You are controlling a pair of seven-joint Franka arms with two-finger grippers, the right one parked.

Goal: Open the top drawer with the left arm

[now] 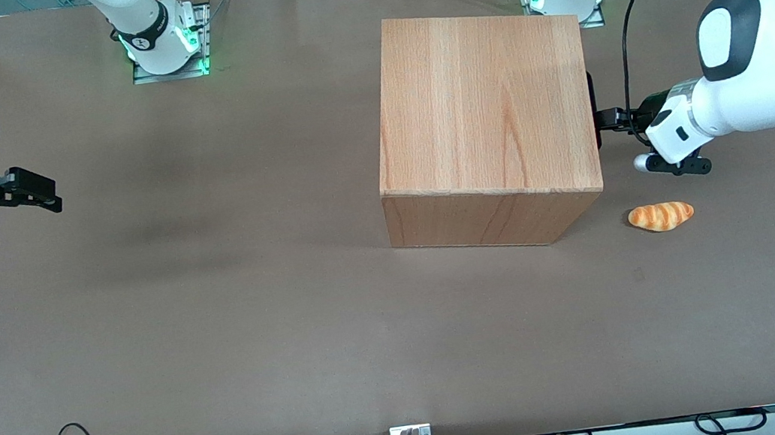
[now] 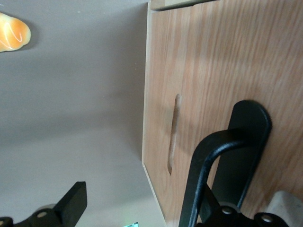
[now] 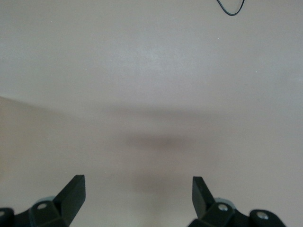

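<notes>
brown table [image 1: 218, 309]; wrist view shows claw [image 2: 142, 208] at handle [image 2: 213, 161].

table [image 1: 221, 332]: wide brown matte surface filling most of the front view.
cabinet [image 1: 487, 120]: large light beech-wood box standing directly on the table, toward the working arm's end and closer to the edge where the arm bases are mounted than to the edge nearest the front camera.
bread roll [image 1: 661, 216]: small orange-and-cream striped toy croissant lying on the table just beside the cabinet's corner nearest the front camera, toward the working arm's end.
gripper [image 1: 609, 119]: left arm's slim black gripper, held above the table at the cabinet's handle side.
arm bases [image 1: 164, 40]: two white mounts on metal plates along the table edge farthest from the front camera.
</notes>
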